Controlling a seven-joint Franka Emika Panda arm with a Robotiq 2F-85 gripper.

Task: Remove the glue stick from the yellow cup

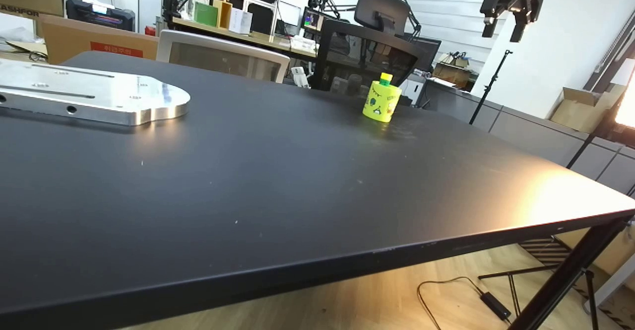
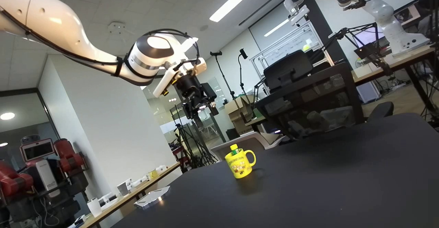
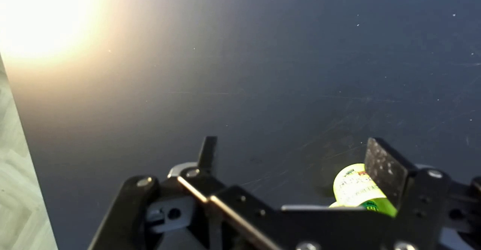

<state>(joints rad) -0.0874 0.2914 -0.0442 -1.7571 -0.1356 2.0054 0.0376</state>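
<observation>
Glue stick (image 2: 234,148) stands inside the yellow cup (image 2: 239,166), top end above the rim. Beneath the cup lies the table (image 1: 278,181); higher than the cup, apart from it, the jaws hang spread wide.

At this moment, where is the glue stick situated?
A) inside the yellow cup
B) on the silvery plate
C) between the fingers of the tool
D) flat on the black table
A, since in both exterior views the glue stick projects above the rim of the yellow cup.
</observation>
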